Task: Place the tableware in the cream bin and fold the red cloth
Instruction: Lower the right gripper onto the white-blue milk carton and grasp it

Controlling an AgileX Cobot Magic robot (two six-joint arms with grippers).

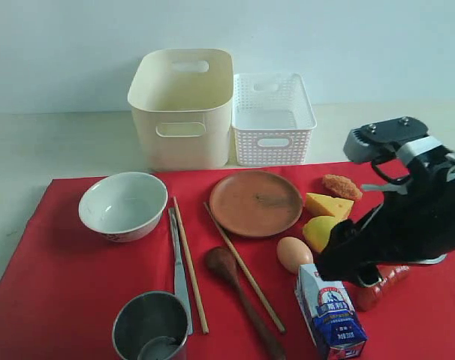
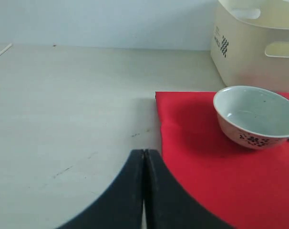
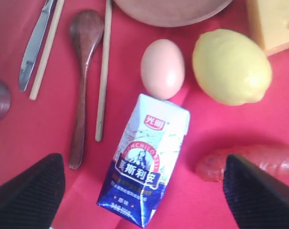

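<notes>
Red cloth (image 1: 62, 285) spread flat on the bench, carrying an upright white ceramic bowl (image 1: 123, 204), a round brown plate (image 1: 255, 202) and a steel cup (image 1: 150, 328) at the near edge. Between them lie a metal knife (image 1: 179, 270) with one wooden chopstick (image 1: 190, 264) alongside, and a second chopstick (image 1: 245, 267) beside a dark wooden spoon (image 1: 224, 264). The cream bin (image 1: 182, 109) stands upright just behind the cloth.

The bin (image 1: 181, 112) and, just right of it, the basket (image 1: 272, 124) are standing on the tabletop (image 1: 62, 142) behind the cloth's (image 1: 62, 300) far edge. On the cloth, the bowl (image 1: 123, 204) is sitting toward the far-left corner, the plate (image 1: 255, 202) right of it, the cup (image 1: 151, 326) at the near edge. The knife (image 1: 179, 270), chopsticks (image 1: 190, 262) and spoon (image 1: 239, 296) are lying between cup and plate; the egg (image 1: 293, 253), lemon (image 1: 320, 231) and milk carton (image 1: 331, 311) are lying right of the spoon.
</notes>
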